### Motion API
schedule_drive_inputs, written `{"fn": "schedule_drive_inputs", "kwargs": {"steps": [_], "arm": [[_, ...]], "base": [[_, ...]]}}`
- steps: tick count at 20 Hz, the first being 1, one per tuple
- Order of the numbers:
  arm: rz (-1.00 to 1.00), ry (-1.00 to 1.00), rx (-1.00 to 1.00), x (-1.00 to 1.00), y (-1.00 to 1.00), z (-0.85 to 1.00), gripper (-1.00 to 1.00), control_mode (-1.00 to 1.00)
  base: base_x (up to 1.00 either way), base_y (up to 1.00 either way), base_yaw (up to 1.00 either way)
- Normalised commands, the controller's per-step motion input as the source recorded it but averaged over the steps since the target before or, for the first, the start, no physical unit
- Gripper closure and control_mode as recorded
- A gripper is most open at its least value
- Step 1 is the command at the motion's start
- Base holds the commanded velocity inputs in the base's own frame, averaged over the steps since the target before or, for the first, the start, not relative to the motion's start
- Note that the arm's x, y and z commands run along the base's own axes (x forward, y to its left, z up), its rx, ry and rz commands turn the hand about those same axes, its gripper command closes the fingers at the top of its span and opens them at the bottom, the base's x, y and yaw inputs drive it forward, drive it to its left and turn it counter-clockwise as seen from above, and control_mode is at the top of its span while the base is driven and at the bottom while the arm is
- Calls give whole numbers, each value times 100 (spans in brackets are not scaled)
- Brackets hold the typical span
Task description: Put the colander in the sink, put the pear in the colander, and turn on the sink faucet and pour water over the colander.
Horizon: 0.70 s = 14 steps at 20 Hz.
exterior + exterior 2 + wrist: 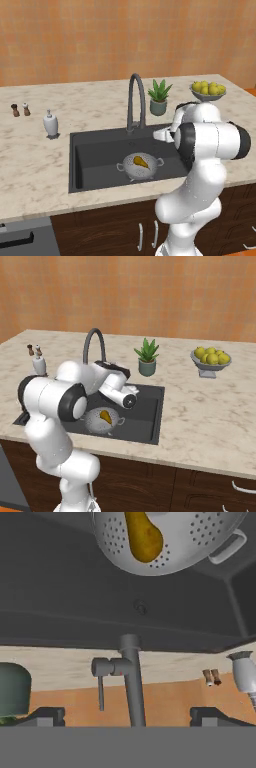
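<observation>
I have the colander [140,166] sitting in the sink [90,160], slightly toward the front of the basin, with the pear [141,162] lying inside it. No water runs yet, so I judge the remaining step to be the sink faucet [135,102].

In the hand view the end effector [128,716] looks straight along the basin at the tap: the faucet's upright stem [133,682] stands dead centre between the two dark finger tips [45,716], and its side lever [101,684] hangs just off the stem toward nine o'clock. The colander [170,542] and pear [143,534] sit at twelve o'clock in that picture, beyond the stem base.

The fingers stand wide apart with nothing between them, so I read the end effector as released and empty.

From the left base camera the hand hovers over the sink's right rear part, the faucet at about ten o'clock from it and near. The lever's long axis runs parallel to the stem; I expect the next reach to favour that side.

A potted plant [159,97] and a fruit bowl [208,91] stand on the worktop [30,160] behind.
</observation>
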Motion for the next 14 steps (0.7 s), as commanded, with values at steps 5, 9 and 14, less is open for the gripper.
{"fn": "schedule_drive_inputs", "kwargs": {"steps": [5, 9, 14], "arm": [[-9, -14, 0, -15, -19, 64, -100, -100], [-7, -10, 0, -6, -4, 50, -100, -100], [-1, -3, 0, -4, 10, 23, -100, -100]], "base": [[0, 0, 0], [0, 0, 0], [0, 0, 0]]}}
